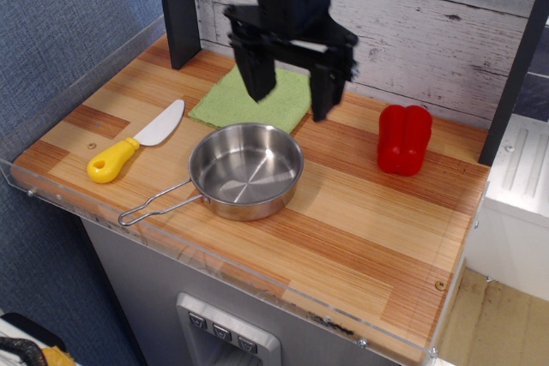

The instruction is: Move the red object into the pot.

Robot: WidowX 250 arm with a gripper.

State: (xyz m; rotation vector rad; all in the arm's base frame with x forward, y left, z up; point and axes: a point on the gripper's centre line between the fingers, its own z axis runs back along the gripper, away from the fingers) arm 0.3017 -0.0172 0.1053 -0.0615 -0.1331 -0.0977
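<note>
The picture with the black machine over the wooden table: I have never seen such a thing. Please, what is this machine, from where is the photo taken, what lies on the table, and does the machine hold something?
The black machine is the end of a robot arm. Its lower part is the hand, with two fingers that hang down, spread apart and empty. It holds nothing.

There is only one picture of this moment, taken by a camera that looks down at the table from the front and above.

On the table lie a steel pot with a thin wire handle, empty; a toy knife with a yellow handle, to the pot's left; a green cloth behind the pot, partly hidden by the hand; and a red pepper standing at the right, apart from everything else.

The hand hovers above the table between cloth and pepper.
</note>
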